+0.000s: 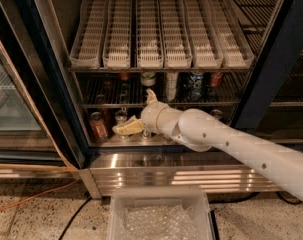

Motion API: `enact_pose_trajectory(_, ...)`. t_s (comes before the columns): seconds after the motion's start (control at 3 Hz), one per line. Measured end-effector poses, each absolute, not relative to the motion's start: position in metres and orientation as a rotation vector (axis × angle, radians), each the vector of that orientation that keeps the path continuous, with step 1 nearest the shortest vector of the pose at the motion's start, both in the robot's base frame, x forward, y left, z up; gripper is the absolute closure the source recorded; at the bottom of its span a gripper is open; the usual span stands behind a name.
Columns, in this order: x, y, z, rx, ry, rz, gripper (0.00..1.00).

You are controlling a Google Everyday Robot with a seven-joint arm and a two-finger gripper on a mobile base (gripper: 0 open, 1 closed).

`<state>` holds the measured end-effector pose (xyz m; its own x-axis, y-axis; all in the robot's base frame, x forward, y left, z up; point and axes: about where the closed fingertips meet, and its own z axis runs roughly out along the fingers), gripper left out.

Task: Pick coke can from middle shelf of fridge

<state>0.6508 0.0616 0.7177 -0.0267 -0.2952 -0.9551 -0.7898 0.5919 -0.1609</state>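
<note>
Coke can (97,126) stands just beside gripper (119,129) jaws.

The middle shelf (156,104) carries several cans (193,85); the gripper (120,130) hangs just below it.

It looks like a shop or canteen: a commercial display fridge (191,176) with white slotted drink lanes (161,29), cans (193,84) on the wire middle shelf (101,91), and a speckled stone floor (31,219). The gripper (139,113), fingers apart, is just under that shelf's front edge.
</note>
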Motion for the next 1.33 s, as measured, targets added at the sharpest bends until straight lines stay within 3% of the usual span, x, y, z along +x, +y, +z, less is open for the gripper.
enact_pose_trajectory(0.67,0.680,0.102,0.727,-0.703,1.571,0.522,0.00)
enact_pose_trajectory(1.33,0.696,0.113,0.738,-0.493,1.645,0.408,0.00)
